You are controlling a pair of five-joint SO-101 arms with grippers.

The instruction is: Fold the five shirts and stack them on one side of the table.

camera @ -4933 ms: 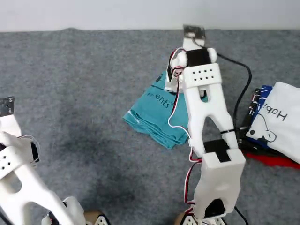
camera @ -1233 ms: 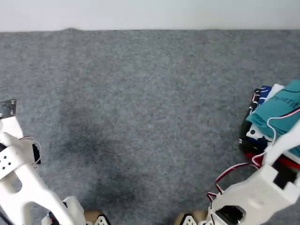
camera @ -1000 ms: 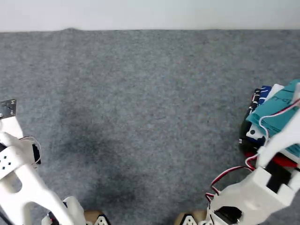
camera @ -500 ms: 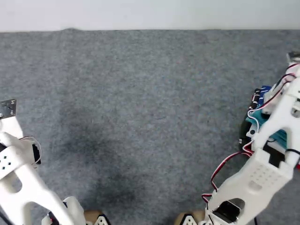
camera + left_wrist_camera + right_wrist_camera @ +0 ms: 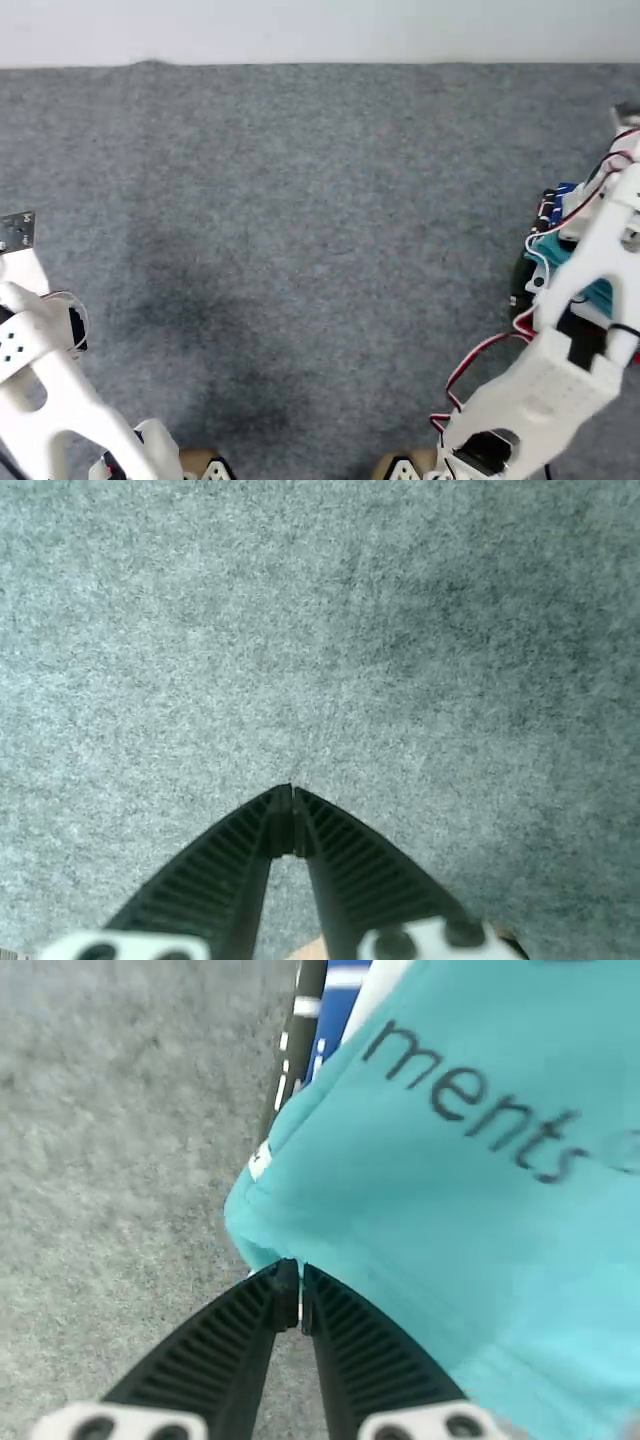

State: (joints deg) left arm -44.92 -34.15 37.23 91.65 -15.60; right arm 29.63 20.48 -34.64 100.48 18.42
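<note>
While its jaws meet, right gripper (image 5: pixel 291 1272) is above the teal shirt (image 5: pixel 450 1190).

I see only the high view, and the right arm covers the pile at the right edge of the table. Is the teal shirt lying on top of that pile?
Observer: Yes. In the right wrist view the teal shirt lies folded on top, with a blue shirt showing under its edge.
Operator: Thank you. Is the right tool open or shut?
Observer: The right tool is shut, and its tips are above the teal shirt's folded corner. I cannot tell if they pinch any fabric.
</note>
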